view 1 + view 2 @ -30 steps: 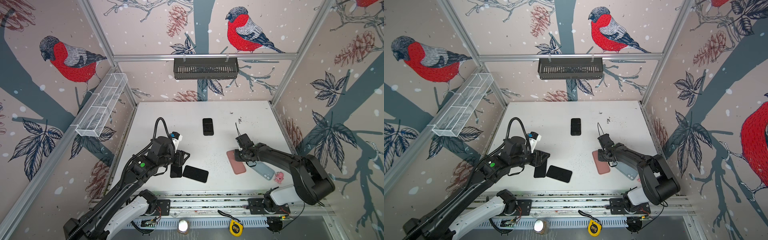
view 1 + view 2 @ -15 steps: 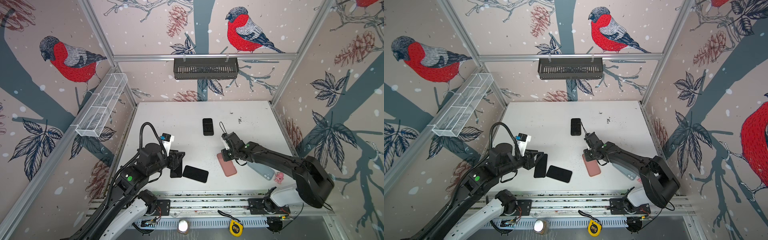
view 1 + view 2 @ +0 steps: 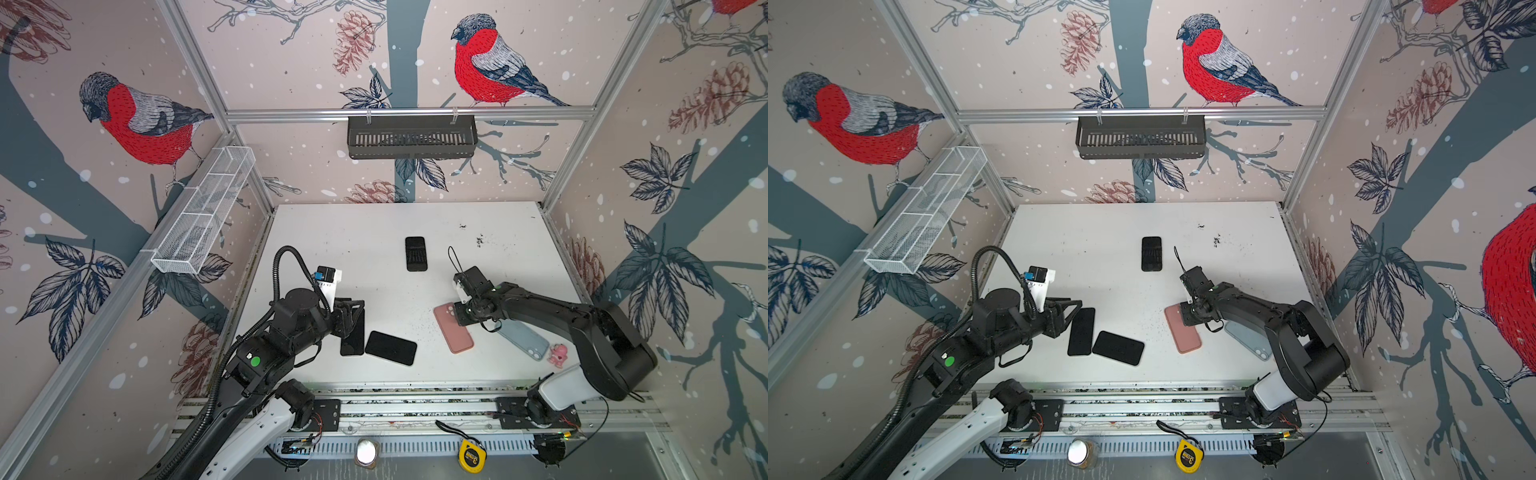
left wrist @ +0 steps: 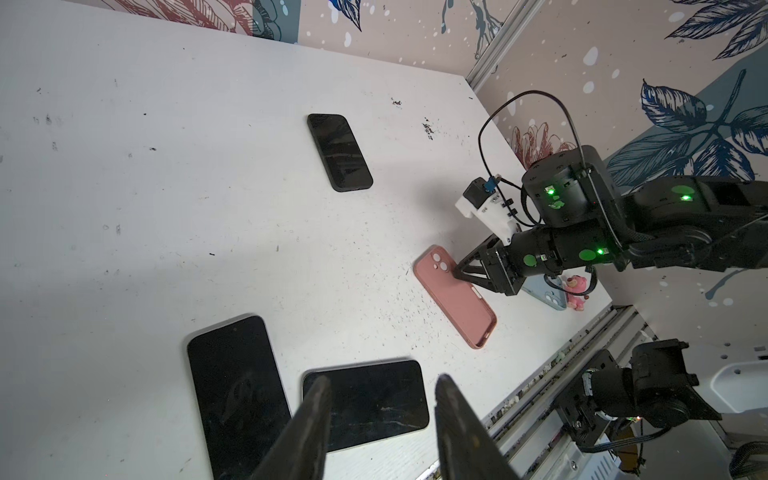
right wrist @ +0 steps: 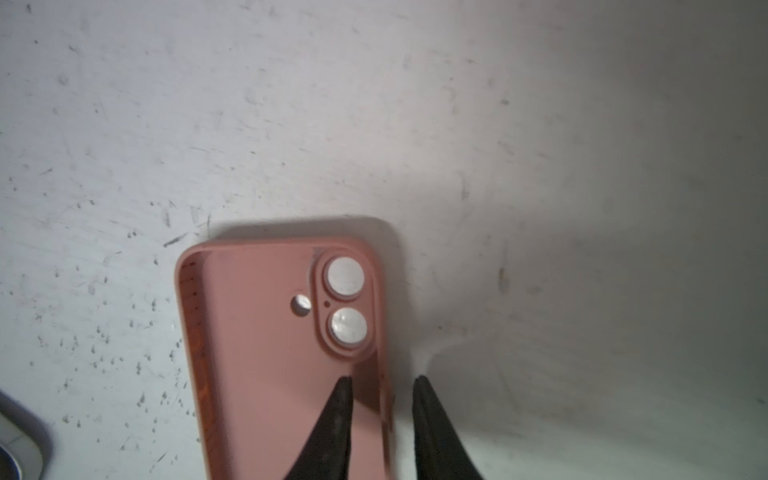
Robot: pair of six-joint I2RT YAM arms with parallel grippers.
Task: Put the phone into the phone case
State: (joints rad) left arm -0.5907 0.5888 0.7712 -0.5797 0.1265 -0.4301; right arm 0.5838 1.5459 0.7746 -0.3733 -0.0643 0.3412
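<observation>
The white table [image 3: 353,232] carries everything. My left gripper [image 4: 382,379] hangs high over its near left part, fingers apart and gripping nothing, by the far end of the long phone [image 3: 352,340], which lies dark face up and runs front to back. Just beside it the slanted phone [image 3: 390,348] lies flat too, their corners close. The far phone [image 3: 416,253] rests alone toward the back, well apart from both. My right gripper [image 5: 382,380] is closing around a side wall of the pink case [image 5: 266,353], one finger inside and one outside, near the camera cut-outs. The case lies open side up, right of centre. The blue case [image 3: 525,340] lies flat, partly hidden under my right arm, with a small pink charm [image 3: 558,356] at its near end
</observation>
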